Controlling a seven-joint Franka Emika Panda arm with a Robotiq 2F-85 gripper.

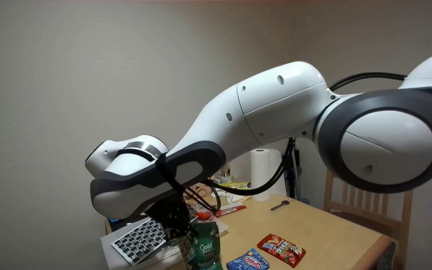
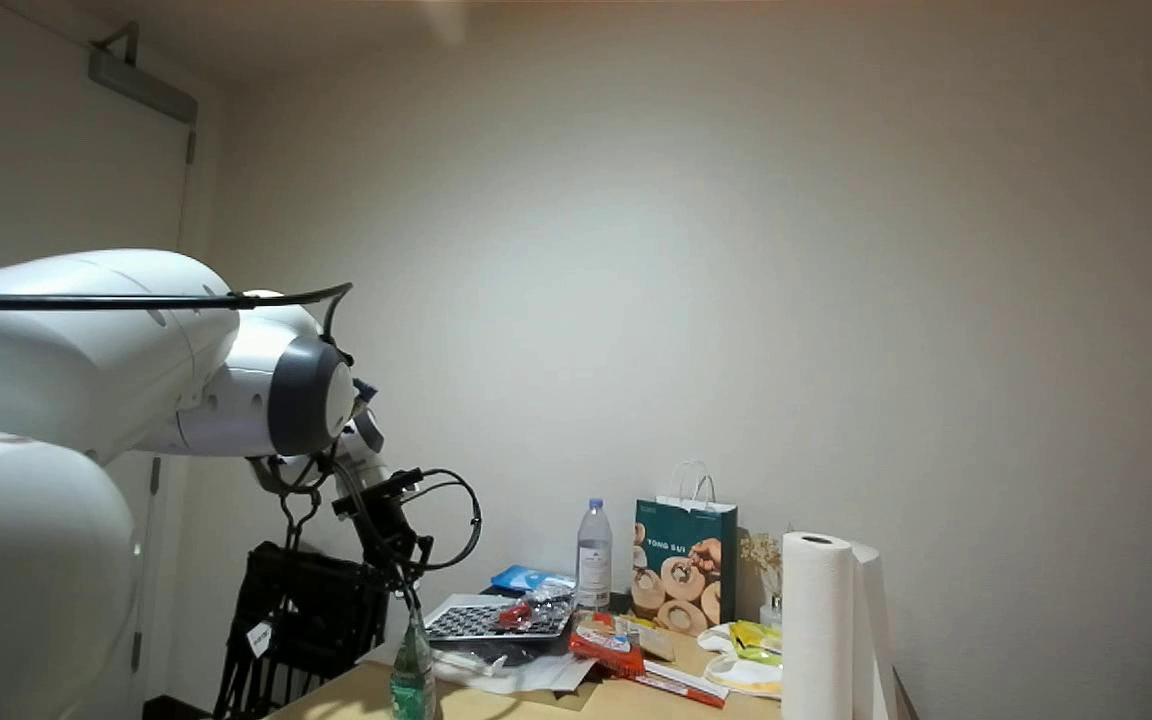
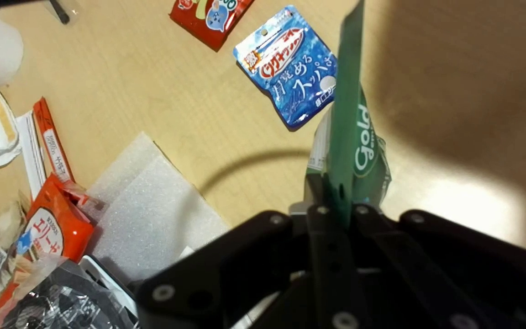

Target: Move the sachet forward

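Observation:
The sachet, a green foil pouch with white "Gold" printing, hangs or stands upright below my gripper in both exterior views [image 1: 205, 245] [image 2: 413, 680]. Its lower end is cut off there, so I cannot tell whether it touches the table. My gripper [image 3: 341, 208] is shut on the sachet's top edge. In the wrist view the sachet [image 3: 366, 151] rises between the fingertips, seen nearly edge-on. The gripper also shows as a dark shape in both exterior views [image 1: 191, 229] [image 2: 408, 588], pointing down at the sachet's top.
A blue packet [image 3: 292, 68] and a red packet [image 1: 281, 250] lie flat beside the sachet. A checkered panel [image 1: 141, 240], white foam sheet [image 3: 153, 219] and red-orange packet [image 3: 53, 224] lie nearby. A paper-towel roll [image 2: 816, 630], bottle [image 2: 593, 560] and paper bag [image 2: 684, 560] stand farther off.

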